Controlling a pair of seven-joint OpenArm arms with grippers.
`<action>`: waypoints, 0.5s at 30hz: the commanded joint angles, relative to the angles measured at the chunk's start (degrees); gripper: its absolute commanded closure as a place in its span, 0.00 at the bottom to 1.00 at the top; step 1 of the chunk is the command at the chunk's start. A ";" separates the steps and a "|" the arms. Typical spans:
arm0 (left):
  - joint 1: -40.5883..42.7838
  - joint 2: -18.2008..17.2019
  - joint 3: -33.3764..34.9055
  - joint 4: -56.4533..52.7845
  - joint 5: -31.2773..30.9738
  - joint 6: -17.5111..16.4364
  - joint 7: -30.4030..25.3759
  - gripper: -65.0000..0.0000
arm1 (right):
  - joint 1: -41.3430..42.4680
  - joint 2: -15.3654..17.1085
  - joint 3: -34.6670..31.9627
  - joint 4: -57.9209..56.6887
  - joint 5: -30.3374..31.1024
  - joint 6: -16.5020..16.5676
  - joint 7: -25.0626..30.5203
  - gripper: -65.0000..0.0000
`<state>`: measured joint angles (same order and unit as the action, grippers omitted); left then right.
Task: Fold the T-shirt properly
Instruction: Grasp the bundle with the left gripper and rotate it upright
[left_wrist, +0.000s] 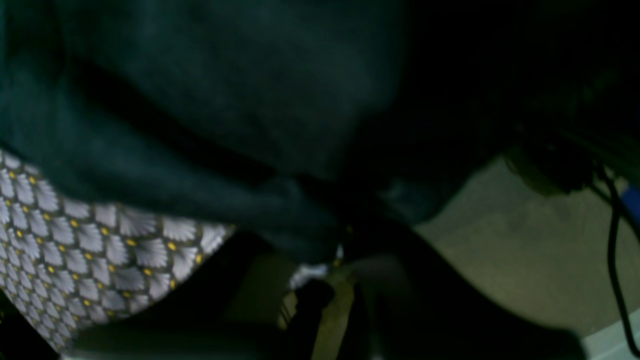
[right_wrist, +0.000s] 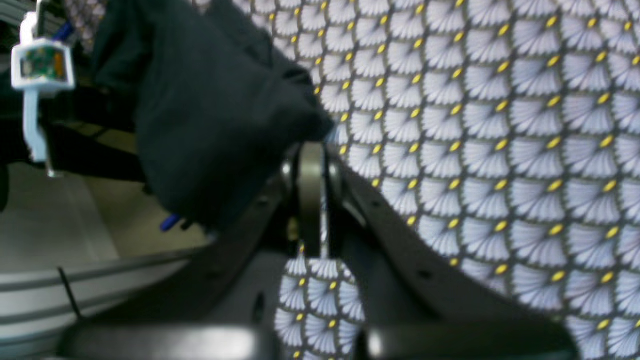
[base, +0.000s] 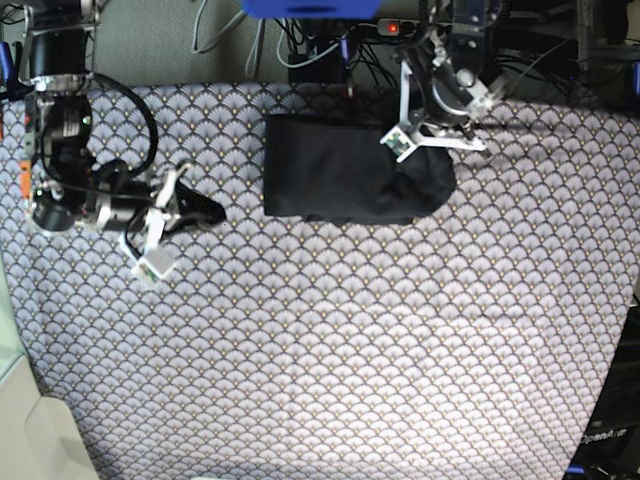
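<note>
The dark T-shirt (base: 330, 170) lies at the back of the table as a folded rectangle, with its right end bunched into a lump. My left gripper (base: 432, 152) is over that right end. In the left wrist view the shirt (left_wrist: 225, 100) drapes close above the gripper (left_wrist: 340, 250), and the cloth gathers at the fingertips, so it looks shut on it. My right gripper (base: 208, 212) is at the table's left, shut and empty, a short way from the shirt's left edge. In the right wrist view the closed tips (right_wrist: 310, 150) point at the shirt (right_wrist: 210, 130).
The scallop-patterned tablecloth (base: 350, 330) covers the table. Cables and a power strip (base: 330, 40) lie beyond the back edge. The other arm's white camera mount (right_wrist: 42, 65) shows past the shirt. The floor (base: 30, 440) lies off the table's left front corner.
</note>
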<state>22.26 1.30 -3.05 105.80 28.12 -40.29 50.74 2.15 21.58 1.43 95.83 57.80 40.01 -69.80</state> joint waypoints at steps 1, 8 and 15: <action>-1.12 1.03 0.19 0.00 -1.09 0.29 -2.35 1.00 | 0.79 0.61 0.37 1.00 1.76 -0.01 1.10 1.00; -4.72 2.96 0.54 -2.72 -1.09 0.29 -2.35 1.00 | 0.00 0.61 0.37 1.09 1.76 -0.01 1.10 1.00; -10.00 6.22 0.63 -6.15 -1.09 0.29 -2.35 1.00 | 0.09 0.53 0.02 0.92 1.76 -0.01 1.10 1.00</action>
<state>13.19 6.52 -2.92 99.24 29.06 -39.22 50.19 1.23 21.56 1.21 95.90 57.80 40.01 -69.80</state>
